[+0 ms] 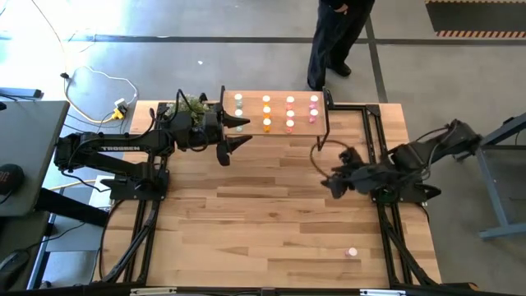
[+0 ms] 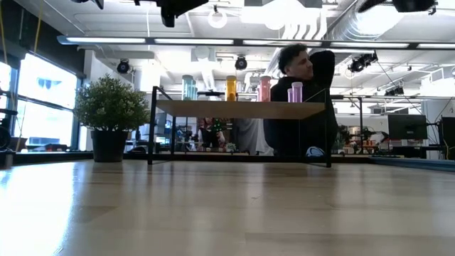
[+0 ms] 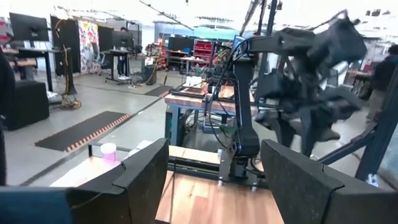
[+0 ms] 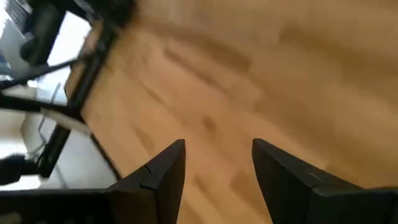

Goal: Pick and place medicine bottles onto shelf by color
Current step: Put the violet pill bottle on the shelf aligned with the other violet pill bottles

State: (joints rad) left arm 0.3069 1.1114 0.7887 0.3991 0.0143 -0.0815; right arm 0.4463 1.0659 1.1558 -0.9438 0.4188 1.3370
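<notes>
The shelf [image 1: 275, 130] stands at the table's far edge on black legs. On it the medicine bottles stand in columns by colour: green [image 1: 238, 103], orange [image 1: 266, 104], red-pink [image 1: 289, 105] and pink [image 1: 313, 104]. They also show in the low view [image 2: 232, 87]. One pink bottle [image 1: 352, 252] stands alone on the table near its front right. My left gripper [image 1: 238, 136] is open and empty at the shelf's near left corner. My right gripper [image 1: 329, 182] is open and empty over the bare tabletop right of centre [image 4: 217, 152].
A small potted plant [image 1: 193, 105] stands on the table left of the shelf, right behind my left gripper. A person [image 1: 333, 33] stands beyond the table's far edge, behind the shelf. Black frame rails [image 1: 386, 222] run along the table's right side.
</notes>
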